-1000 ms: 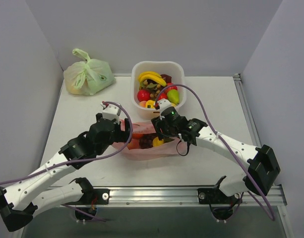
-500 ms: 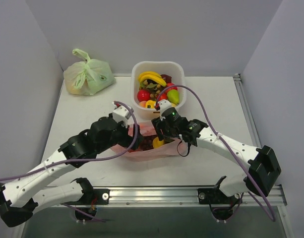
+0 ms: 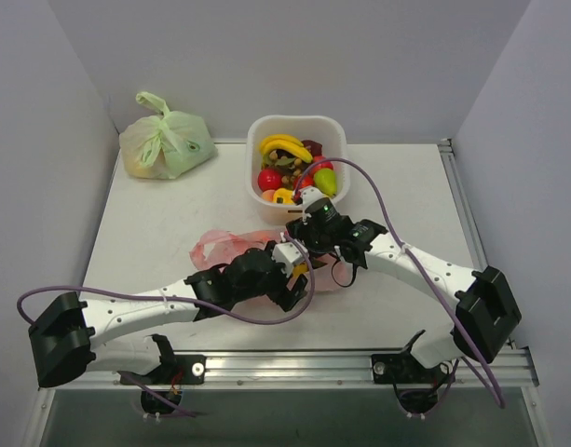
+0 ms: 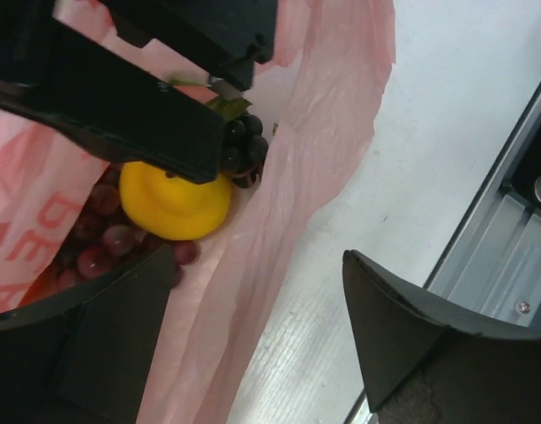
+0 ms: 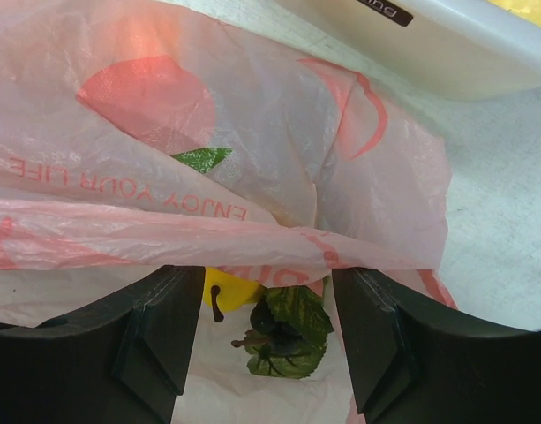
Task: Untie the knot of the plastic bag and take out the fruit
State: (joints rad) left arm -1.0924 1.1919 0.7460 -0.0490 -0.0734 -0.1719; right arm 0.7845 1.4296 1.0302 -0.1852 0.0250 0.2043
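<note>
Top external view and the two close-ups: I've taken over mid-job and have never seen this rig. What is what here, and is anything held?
The wide picture looks down on a table with two robot arms bolted at its near edge, the left arm and the right arm. Each close-up comes from a camera on one wrist, so the black shapes at the bottom belong to that arm's own hand.

On the table are a tied pale green bag, a white basket of toy fruit, and the pink plastic bag where both arms meet. Its mouth gapes, showing a yellow fruit and grapes.

The left hand is open, astride the bag's edge. The right hand is open too, with pink film across its fingertips. Neither holds fruit.
</note>
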